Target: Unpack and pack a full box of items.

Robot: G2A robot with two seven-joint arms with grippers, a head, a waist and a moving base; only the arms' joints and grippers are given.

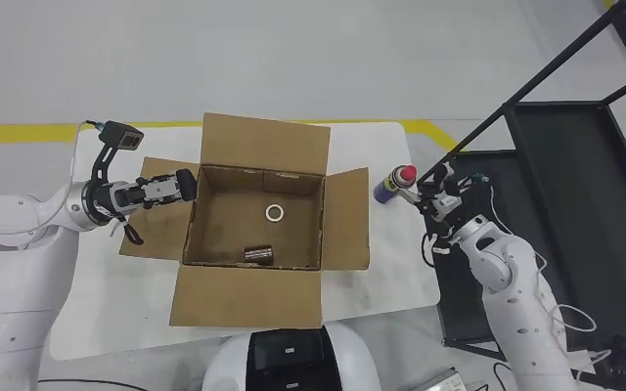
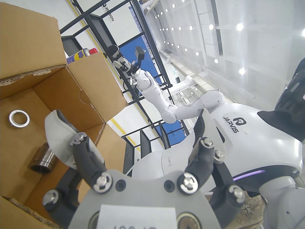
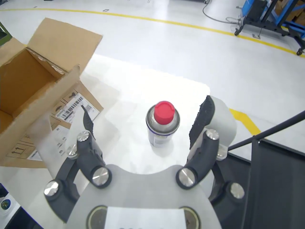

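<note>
Open brown cardboard box (image 1: 264,145): centre of white table (image 1: 98,313), flaps spread.
Contents: one silver metal ring (image 1: 275,211); one short dark metal cylinder (image 1: 256,254).
Outside: red-capped spray can (image 1: 396,184), upright on the table beside the right flap.
Progress, judged: packing under way, two items already inside, spray can still to go in.
Right end effector (image 1: 426,192): spread wide, empty, just beside the can.
Left end effector (image 1: 182,185): spread wide, empty, at the box's left wall.

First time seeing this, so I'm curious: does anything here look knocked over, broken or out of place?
Nothing broken or spilled. The metal cylinder lies on its side inside the cardboard box, whose flap edges are raggedly torn; the spray can stands upright.
</note>
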